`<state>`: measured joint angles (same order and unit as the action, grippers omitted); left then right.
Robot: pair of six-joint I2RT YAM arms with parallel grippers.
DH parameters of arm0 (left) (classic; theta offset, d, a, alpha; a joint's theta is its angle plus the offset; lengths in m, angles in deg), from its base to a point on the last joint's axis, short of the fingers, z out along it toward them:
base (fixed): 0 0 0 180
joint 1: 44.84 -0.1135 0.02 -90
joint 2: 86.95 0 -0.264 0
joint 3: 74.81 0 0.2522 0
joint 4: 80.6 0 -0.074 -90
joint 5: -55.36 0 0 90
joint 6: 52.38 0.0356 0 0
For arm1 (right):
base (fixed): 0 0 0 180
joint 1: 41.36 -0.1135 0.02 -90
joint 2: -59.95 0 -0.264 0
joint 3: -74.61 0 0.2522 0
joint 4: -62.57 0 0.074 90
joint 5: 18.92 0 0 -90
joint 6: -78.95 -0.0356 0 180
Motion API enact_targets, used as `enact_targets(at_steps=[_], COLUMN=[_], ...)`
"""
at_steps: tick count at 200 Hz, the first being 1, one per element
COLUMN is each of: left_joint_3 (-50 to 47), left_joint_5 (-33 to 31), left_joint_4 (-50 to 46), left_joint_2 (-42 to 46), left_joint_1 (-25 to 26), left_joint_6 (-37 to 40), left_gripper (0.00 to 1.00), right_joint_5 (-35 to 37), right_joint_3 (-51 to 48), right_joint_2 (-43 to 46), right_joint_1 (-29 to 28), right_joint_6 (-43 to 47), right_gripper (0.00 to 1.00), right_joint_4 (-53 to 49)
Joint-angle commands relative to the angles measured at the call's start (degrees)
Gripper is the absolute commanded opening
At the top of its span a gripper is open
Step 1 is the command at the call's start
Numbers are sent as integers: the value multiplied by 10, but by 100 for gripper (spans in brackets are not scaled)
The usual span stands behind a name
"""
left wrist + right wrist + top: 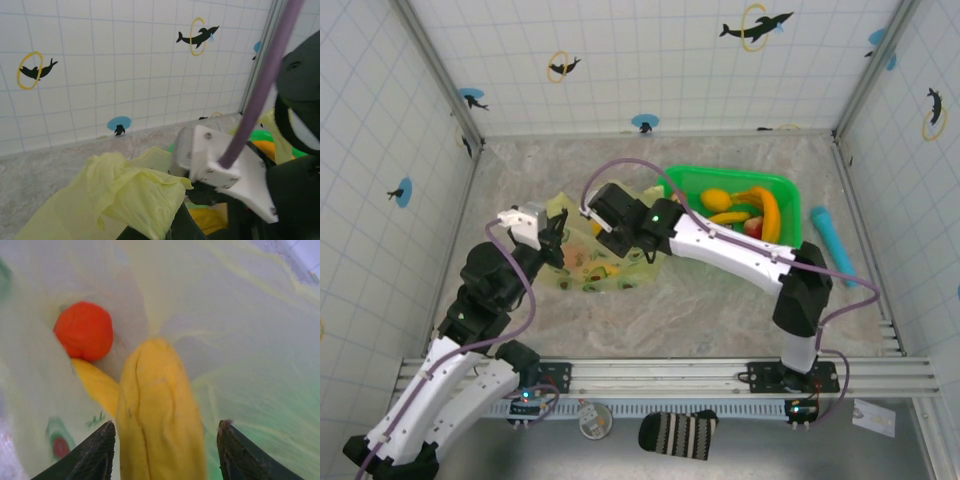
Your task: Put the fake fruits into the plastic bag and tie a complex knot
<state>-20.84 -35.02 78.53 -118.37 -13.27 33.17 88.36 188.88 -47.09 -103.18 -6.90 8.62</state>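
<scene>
LOADING THE BAG: The right gripper (166, 426) reaches down inside the plastic bag (582, 268). Its jaws stand apart around a long yellow fruit (160, 405) still above the bag's floor, near an orange ball (84, 331) and 1 more yellow piece (96, 384). A gap shows along the fruit's right side, so it looks let go rather than pinched.

The left gripper (553, 243) is clamped on the bag's left rim and holds it up so the mouth gapes toward the other arm. More fake fruits (760, 210) wait in the green basket (720, 170) to the right of the bag, and a cyan cylinder (833, 245) lies beyond that. With fruit left to move, the tying looks some way off.

To finish this drop cleanly, the right arm should lift out through the middle of the mouth with its 2 fingers wide. That way neither finger snags the thin film or drags a fruit back out. The left arm's job is to hold the rim high without pulling so hard that the bag tips and spills.
</scene>
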Motion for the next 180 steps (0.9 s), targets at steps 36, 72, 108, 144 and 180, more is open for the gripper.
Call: enact_targets(at_steps=[36,72,108,144,180], left_joint_3=[4,-1,-4,-3,-2], left_joint_5=[9,9,5,0,-6], left_joint_4=[11,17,18,14,10], left_joint_2=[7,3,-2,-4,0], left_joint_1=[4,4,4,3,4], left_joint_6=[12,7,-3,-10,-16], left_gripper=[0,0,0,0,0], right_joint_5=[77,59,-29,-115,-174], right_joint_3=[41,0,-89,-214,-344], right_joint_2=[-19,55,177,318,410], right_joint_1=[-5,-12,-8,21,219], right_joint_6=[-17,-24,-48,-115,-270], right_gripper=[72,68,67,62,56], right_joint_4=[-41,-4,108,266,331])
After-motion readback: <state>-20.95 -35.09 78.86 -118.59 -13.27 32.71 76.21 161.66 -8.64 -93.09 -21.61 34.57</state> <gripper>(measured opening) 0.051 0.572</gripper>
